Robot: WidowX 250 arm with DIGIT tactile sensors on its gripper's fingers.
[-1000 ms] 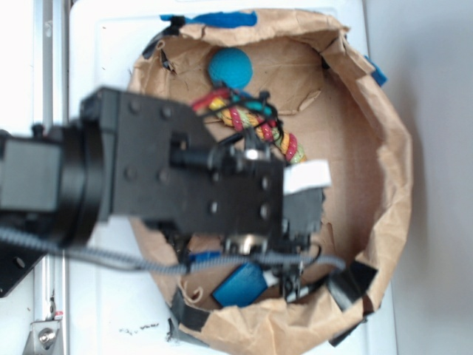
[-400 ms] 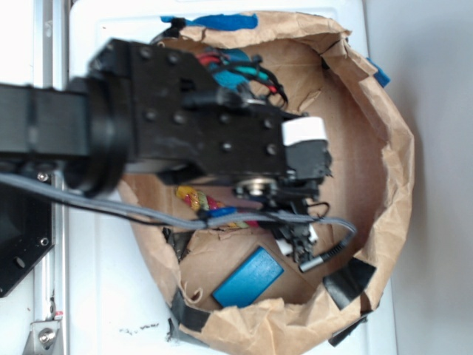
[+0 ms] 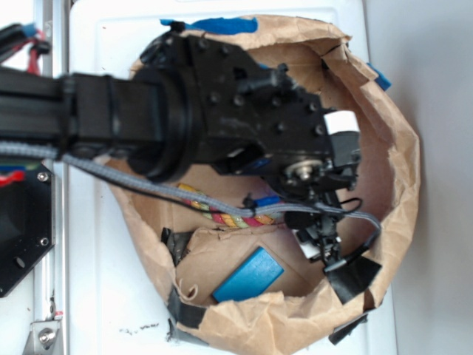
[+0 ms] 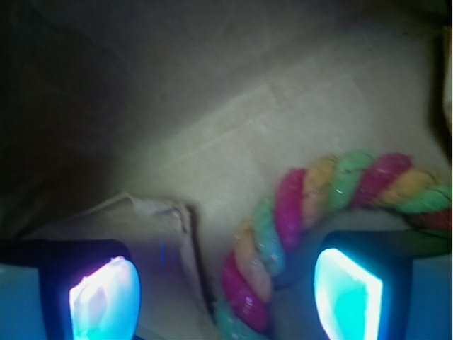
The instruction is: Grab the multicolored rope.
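Crumpled brown paper basin [image 3: 392, 148] surrounds us; our spread gripper [image 4: 226, 294] straddles the twisted multicolored rope [image 4: 304, 212], its ends hidden.

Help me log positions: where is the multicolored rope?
Wrist view: the multicolored rope curves between the open gripper fingers, nearer the right one. Exterior view: under the arm, above the blue block.
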